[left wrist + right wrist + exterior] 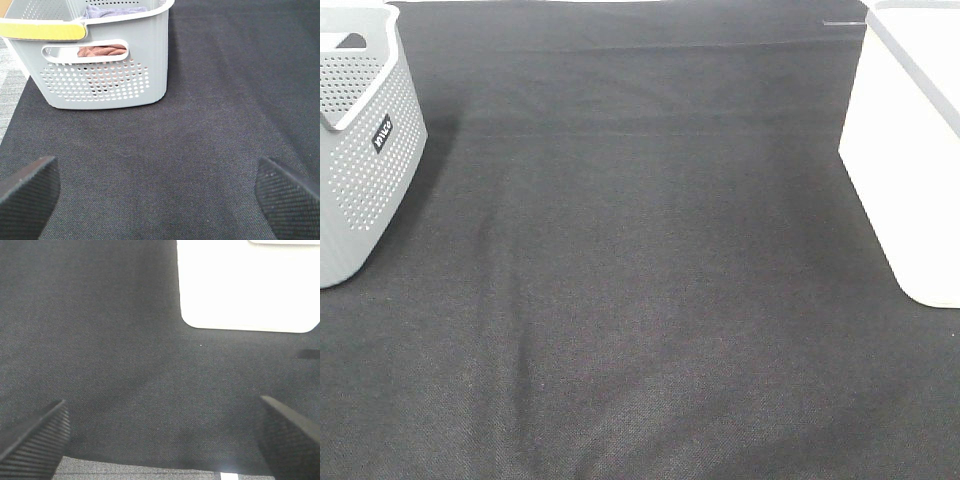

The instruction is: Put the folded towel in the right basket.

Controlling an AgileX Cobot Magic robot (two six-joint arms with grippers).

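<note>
The right basket (910, 150) is plain white and stands at the right edge of the black cloth; it also shows in the right wrist view (247, 287). The grey perforated left basket (360, 150) stands at the left edge. In the left wrist view this basket (105, 75) holds folded towels: a brownish-pink one (102, 51) shows through the handle slot and a purple-grey one (117, 10) shows above the rim. My left gripper (160, 200) is open and empty above the cloth in front of it. My right gripper (160, 440) is open and empty near the white basket. Neither gripper shows in the exterior high view.
A black cloth (640, 300) covers the table between the two baskets. A yellow strip (42, 30) lies along the near rim of the grey basket. Grey floor (10, 75) shows beyond the cloth's edge beside that basket.
</note>
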